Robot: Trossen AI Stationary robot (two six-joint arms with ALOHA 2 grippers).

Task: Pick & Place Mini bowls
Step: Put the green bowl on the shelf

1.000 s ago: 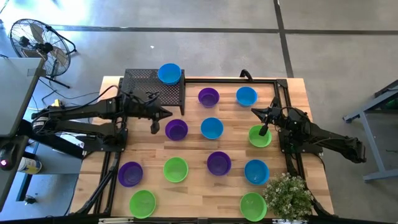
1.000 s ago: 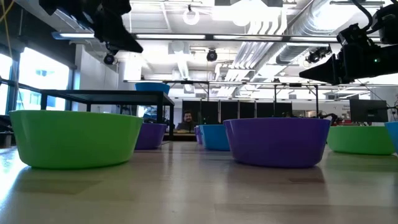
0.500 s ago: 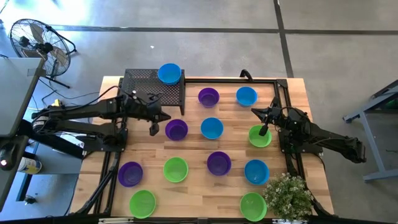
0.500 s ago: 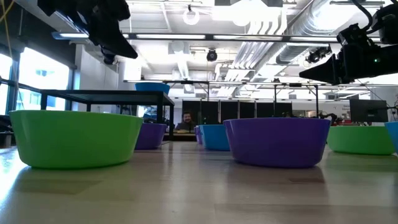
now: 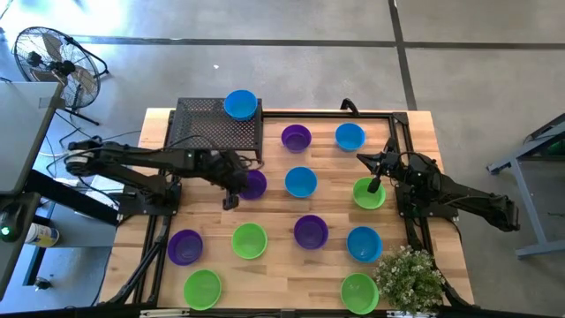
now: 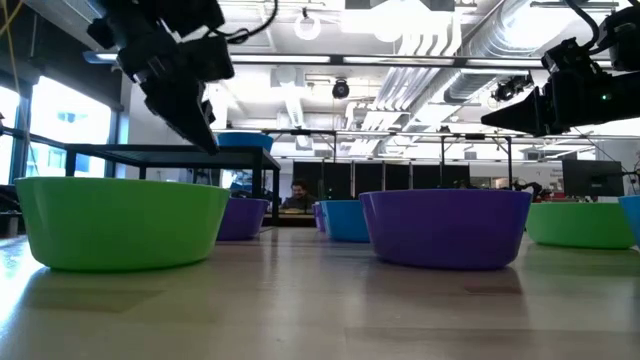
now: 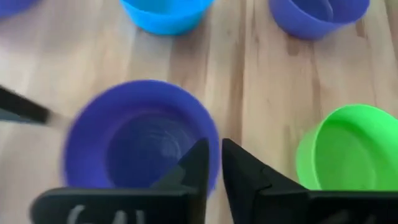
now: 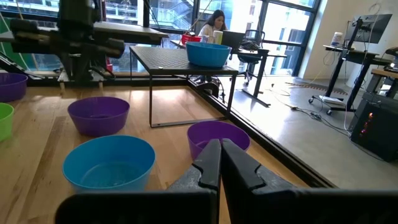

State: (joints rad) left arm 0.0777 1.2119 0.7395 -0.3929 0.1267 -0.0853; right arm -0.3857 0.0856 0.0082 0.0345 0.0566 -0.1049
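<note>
Purple mini bowl (image 7: pixel 140 146) beside black mesh rack (image 5: pixel 216 130): left gripper (image 7: pixel 213 163) above its rim, jaws nearly shut, empty. Likely light, slippery; pinch rim. Right gripper (image 5: pixel 374 185) idle over green bowl (image 5: pixel 365 196).

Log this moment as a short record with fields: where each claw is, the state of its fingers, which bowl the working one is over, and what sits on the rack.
working arm: left
left claw: over the near rim of the purple bowl beside the rack, fingers nearly closed, holding nothing
right claw: waiting at the lime green bowl on the right side, fingers closed
black mesh rack: one blue bowl on its top corner
bowls on table: eleven, in blue, purple and lime green
also present: potted plant at the table's near right corner
</note>
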